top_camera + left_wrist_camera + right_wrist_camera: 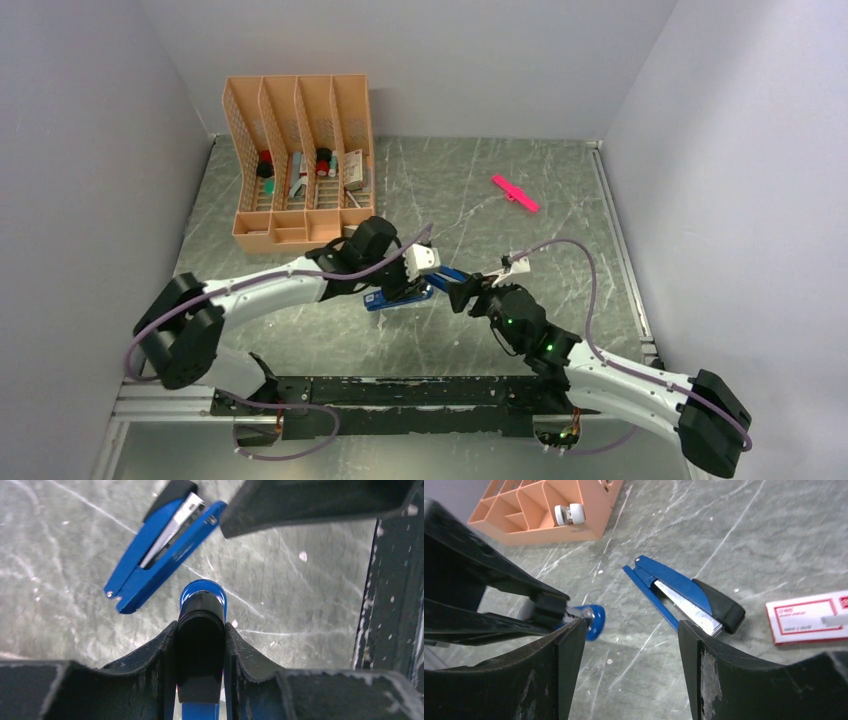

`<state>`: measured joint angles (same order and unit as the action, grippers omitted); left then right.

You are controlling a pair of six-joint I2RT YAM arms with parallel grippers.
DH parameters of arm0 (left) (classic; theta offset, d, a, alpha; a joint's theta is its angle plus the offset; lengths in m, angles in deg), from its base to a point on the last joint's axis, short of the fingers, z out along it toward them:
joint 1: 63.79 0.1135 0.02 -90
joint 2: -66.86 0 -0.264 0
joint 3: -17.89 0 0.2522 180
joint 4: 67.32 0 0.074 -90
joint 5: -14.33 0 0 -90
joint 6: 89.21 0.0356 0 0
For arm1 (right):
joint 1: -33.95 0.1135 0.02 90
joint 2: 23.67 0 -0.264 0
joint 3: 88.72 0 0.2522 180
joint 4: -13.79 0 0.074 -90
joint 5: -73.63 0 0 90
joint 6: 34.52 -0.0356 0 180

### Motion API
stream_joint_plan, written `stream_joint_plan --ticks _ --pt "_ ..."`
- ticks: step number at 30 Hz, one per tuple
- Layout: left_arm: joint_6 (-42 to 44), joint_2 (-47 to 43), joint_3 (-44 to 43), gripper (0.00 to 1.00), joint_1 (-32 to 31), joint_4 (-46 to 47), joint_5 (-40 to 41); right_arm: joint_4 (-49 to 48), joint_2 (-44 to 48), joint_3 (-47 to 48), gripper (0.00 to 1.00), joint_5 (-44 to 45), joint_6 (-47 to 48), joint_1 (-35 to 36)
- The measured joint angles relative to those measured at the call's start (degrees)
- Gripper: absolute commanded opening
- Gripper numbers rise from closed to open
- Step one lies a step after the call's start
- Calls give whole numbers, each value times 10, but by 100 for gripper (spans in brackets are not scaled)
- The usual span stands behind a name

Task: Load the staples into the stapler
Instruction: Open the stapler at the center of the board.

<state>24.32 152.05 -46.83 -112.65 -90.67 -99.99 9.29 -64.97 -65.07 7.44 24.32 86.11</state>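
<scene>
Our left end effector (200, 630) clamps blue-and-black rounded piece (202, 592); right end effector (629, 627) gapes empty. Open blue stapler (674, 580) lies diagonal on bench (774, 530) just ahead; red-and-white cardboard staple box (806, 617) rightward, nearer right arm

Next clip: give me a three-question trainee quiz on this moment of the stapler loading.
1. True or false: the right gripper is shut on the staple box.
2. Where is the stapler? A) in the organizer B) on the table, swung open, magazine showing C) in the right gripper
3. What is the left gripper clamped on?

Key:
1. False: its jaws stand open, and the staple box lies on the table.
2. B.
3. A blue item with a black top.
</scene>
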Motion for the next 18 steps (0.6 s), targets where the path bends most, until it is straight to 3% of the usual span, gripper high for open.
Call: stream_joint_plan --ticks 5,10,18 --pt "-115 -72 49 7 -1 63 63 -34 -23 -22 71 -3 -86 0" --pt "-196 -77 59 7 -1 76 122 -81 -41 -27 71 -2 -139 0" --pt "-237 -72 54 7 -1 79 139 -137 -75 -26 70 1 -181 0"
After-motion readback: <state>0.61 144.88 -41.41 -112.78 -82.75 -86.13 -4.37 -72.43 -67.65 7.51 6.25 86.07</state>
